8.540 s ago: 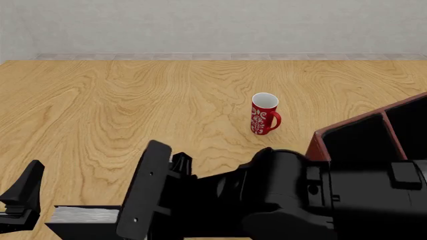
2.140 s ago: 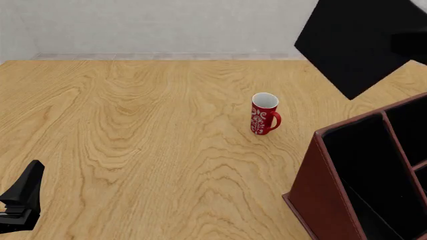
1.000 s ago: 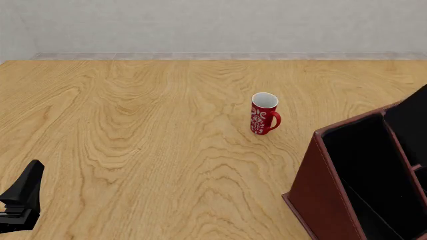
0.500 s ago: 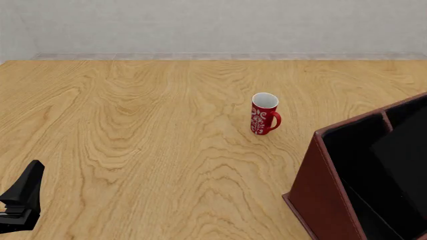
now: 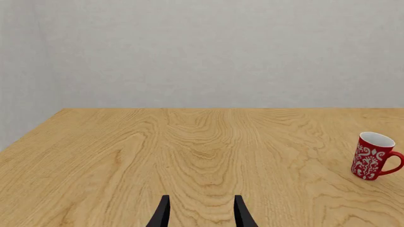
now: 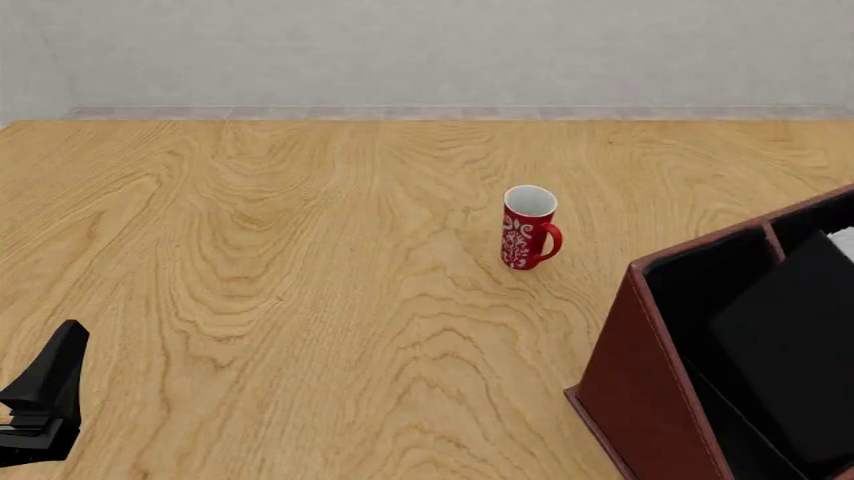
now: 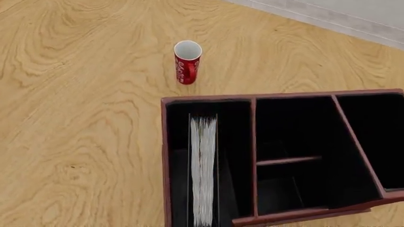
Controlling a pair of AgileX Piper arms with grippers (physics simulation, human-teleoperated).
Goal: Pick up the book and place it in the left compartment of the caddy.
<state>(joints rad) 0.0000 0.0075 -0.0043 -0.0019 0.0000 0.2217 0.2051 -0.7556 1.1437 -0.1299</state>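
The thick black hardcover book (image 7: 203, 170) with its grey-white page edge is standing on edge inside the large reddish-brown wooden caddy (image 6: 638, 345), in the widest black-lined left compartment (image 7: 205, 161). From my right wrist view I am looking straight down on its pale page edge, which is running along the length of that section between the outer wall and the thin divider. In the front view the book (image 6: 794, 345) is showing as a black slab leaning inside the same compartment. The narrower sections past the divider are showing only their black lining.

The caddy is sitting at the near right corner of the wooden bench (image 6: 267, 250). The red ceramic mug with white patterning (image 6: 529, 228) is standing upright toward the middle of the bench, near the caddy but apart from it.

My left claw (image 5: 200, 213) is hanging low over the near left edge, its fingers parted and gripping nothing. My right claw is not appearing in any picture, so I cannot tell how it stands.
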